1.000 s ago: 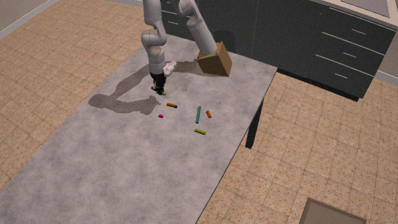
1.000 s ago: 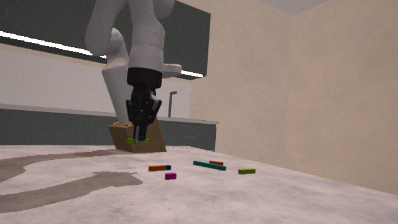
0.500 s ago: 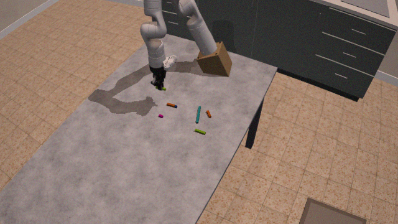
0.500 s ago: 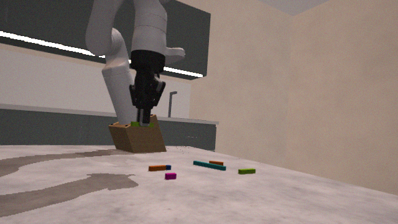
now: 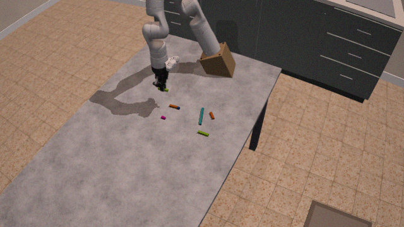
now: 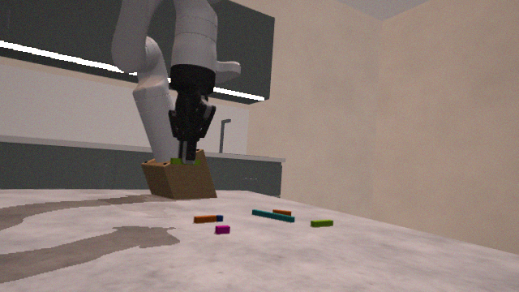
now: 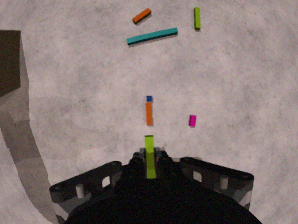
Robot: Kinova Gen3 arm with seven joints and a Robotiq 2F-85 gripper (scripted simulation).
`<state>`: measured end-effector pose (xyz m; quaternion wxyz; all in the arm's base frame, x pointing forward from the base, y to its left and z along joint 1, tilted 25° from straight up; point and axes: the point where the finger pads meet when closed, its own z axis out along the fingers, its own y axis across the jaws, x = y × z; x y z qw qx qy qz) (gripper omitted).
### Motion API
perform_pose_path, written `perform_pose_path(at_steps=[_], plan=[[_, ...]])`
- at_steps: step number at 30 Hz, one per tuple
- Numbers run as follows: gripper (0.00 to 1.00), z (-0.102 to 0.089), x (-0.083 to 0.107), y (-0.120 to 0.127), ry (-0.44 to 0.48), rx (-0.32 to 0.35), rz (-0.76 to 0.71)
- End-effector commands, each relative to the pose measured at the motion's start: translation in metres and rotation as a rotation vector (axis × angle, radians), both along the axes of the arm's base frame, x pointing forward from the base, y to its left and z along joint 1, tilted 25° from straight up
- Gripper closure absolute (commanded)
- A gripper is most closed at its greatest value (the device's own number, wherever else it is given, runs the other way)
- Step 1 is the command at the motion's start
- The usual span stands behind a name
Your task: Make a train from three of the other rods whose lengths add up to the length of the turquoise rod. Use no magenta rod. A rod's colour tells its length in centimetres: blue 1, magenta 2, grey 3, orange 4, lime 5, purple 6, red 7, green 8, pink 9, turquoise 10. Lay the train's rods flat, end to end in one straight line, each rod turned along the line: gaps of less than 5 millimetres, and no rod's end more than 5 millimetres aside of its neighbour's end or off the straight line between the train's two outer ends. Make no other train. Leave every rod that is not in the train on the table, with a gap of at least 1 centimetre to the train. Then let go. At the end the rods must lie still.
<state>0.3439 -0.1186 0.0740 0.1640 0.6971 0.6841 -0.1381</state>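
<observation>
My gripper (image 5: 162, 88) is shut on a lime rod (image 5: 165, 89) and holds it level, well above the table; the rod also shows in the wrist view (image 7: 150, 156) and in the exterior view (image 6: 185, 161). Below and ahead of it, an orange rod (image 7: 149, 113) lies end to end with a small blue rod (image 7: 149, 99); the pair also shows in the top view (image 5: 173, 106). The turquoise rod (image 5: 201, 116) lies farther right, with a second orange rod (image 5: 211, 115) beside it and a second lime rod (image 5: 202, 133) nearer the front. A magenta rod (image 5: 163, 117) lies alone.
The arm's brown wooden base block (image 5: 218, 62) stands at the back of the table. The table's right edge (image 5: 252, 126) runs close to the turquoise group. Dark cabinets stand behind.
</observation>
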Motion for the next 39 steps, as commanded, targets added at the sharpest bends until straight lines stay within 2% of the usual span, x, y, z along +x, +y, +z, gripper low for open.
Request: perform_pose_path(at_steps=[1, 19, 39], plan=[[0.95, 0.002, 0.002, 0.0, -0.009, 0.0, -0.011], [0.95, -0.004, 0.003, -0.002, -0.012, 0.0, -0.011], [0.95, -0.065, 0.007, -0.029, -0.014, 0.003, -0.011]])
